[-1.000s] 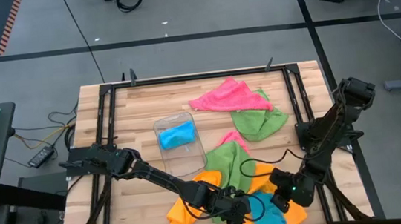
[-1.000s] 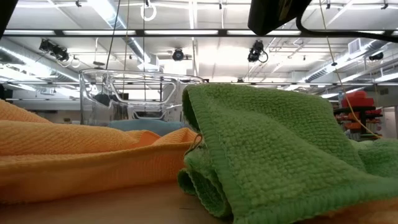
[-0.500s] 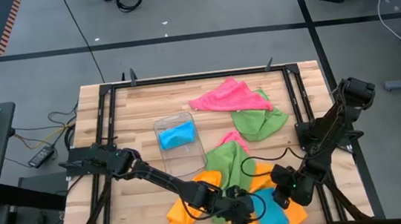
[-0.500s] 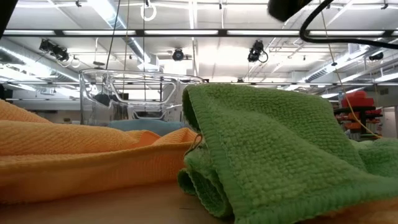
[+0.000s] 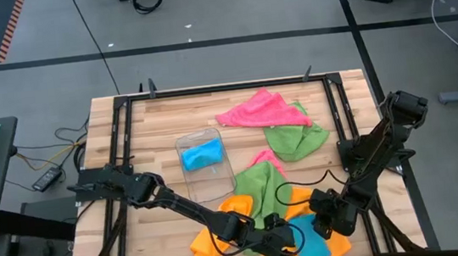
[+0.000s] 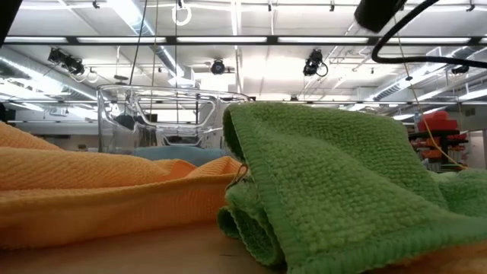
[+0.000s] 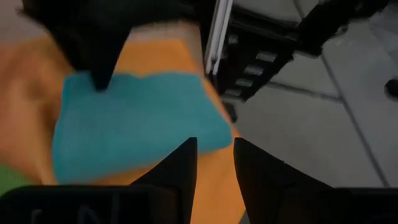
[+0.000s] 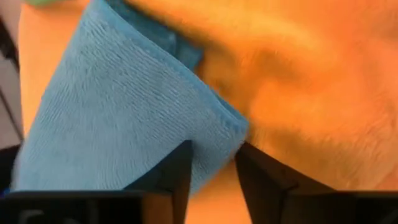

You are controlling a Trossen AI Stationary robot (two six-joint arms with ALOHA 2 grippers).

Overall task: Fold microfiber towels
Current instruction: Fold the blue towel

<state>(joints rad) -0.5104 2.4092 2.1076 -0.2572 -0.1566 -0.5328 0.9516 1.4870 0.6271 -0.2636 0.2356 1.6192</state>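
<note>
A folded sky-blue towel (image 5: 311,243) lies flat on a spread orange towel (image 5: 203,246) at the table's near edge. My right gripper (image 8: 214,163) slants down over the blue towel's corner, open, one finger on either side of its folded edge. My left gripper (image 7: 214,163) comes at the blue towel (image 7: 137,118) from the left, open, with the blue towel's edge and orange cloth showing between its fingers. A crumpled green towel (image 5: 257,189) rests on the orange one. A pink towel (image 5: 261,109) and a second green one (image 5: 297,138) lie at the far right. My right gripper has the blue towel's folded corner (image 8: 231,127) between its fingers, coming from above and slanting down. I cannot tell whether the fingers touch it. The towel lies flat on the orange towel (image 8: 298,81). My left gripper: I cannot tell whether its fingertips touch the cloth.
A small clear plastic tray (image 5: 205,158) with a blue cloth in it stands left of the green towel. In the low view, green cloth (image 6: 335,183) and orange cloth (image 6: 91,190) fill the foreground. Black frame rails (image 5: 344,124) run along the table's sides.
My right gripper has sunk a little toward the blue towel. In the low view the dark arm part at the top has drawn off toward the right. The blue towel has shifted a little and lies flatter; the other towels lie as before.
</note>
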